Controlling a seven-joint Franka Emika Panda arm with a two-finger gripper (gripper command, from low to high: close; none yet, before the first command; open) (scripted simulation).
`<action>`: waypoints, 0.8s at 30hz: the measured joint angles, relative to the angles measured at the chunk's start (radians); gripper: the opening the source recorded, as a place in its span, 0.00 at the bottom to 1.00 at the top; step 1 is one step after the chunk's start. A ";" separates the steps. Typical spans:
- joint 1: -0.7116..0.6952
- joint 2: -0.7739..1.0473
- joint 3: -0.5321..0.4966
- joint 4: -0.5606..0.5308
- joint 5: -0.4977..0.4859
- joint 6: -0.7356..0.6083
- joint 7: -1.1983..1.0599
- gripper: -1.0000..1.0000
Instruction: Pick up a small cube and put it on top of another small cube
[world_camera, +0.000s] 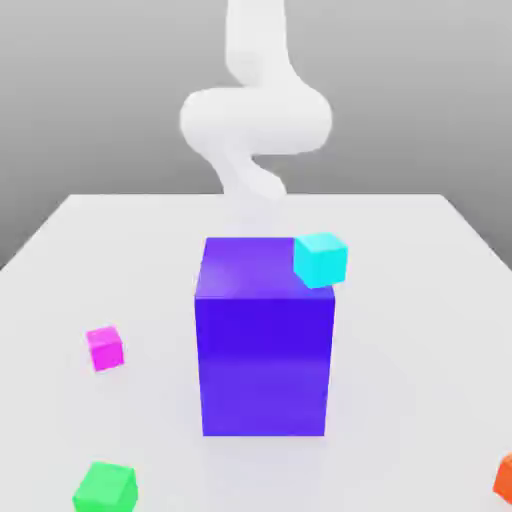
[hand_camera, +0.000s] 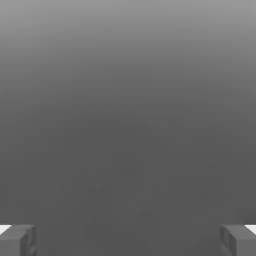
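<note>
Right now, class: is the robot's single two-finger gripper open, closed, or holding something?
Gripper: open, its grey fingers wide apart, holding nothing.

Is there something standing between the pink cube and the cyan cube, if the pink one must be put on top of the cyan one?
Yes. In the exterior view the big blue-violet block stands between the small magenta cube, on the table at its left, and the cyan cube by the block's upper right corner. The open gripper holds nothing.

Small cube (world_camera: 105, 348) on table (world_camera: 420, 300), toward exterior view's left of big block (world_camera: 264, 350).
</note>
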 joint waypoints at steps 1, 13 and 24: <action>-0.023 0.024 0.000 -0.021 -0.012 0.019 0.017 0.50; -0.269 0.294 -0.059 -0.249 -0.129 0.225 0.187 0.50; -0.457 0.534 -0.186 -0.457 -0.166 0.418 0.288 0.50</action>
